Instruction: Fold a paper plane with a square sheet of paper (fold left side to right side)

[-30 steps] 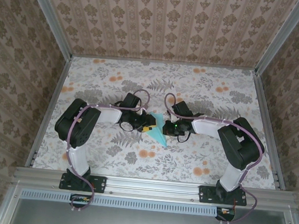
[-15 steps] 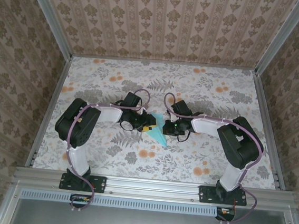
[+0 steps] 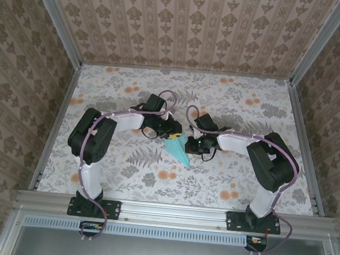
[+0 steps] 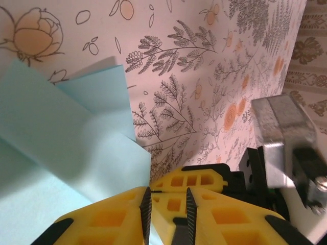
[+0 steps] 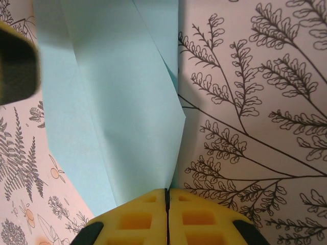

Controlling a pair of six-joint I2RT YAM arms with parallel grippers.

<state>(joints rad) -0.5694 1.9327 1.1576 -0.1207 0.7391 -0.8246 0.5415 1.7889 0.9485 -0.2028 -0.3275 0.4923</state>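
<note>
Centrally, paper plane [image 3: 178, 150]; wide table [image 3: 123, 180] around

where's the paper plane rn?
Top view: the paper plane lies mid-table between the left gripper and the right gripper, its point toward the arm bases.

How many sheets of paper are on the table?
1: the folded turquoise paper on the table, between the left gripper and right gripper. Others could be hidden under the arms.

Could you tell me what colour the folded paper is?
The paper is light turquoise; right wrist view.
</note>
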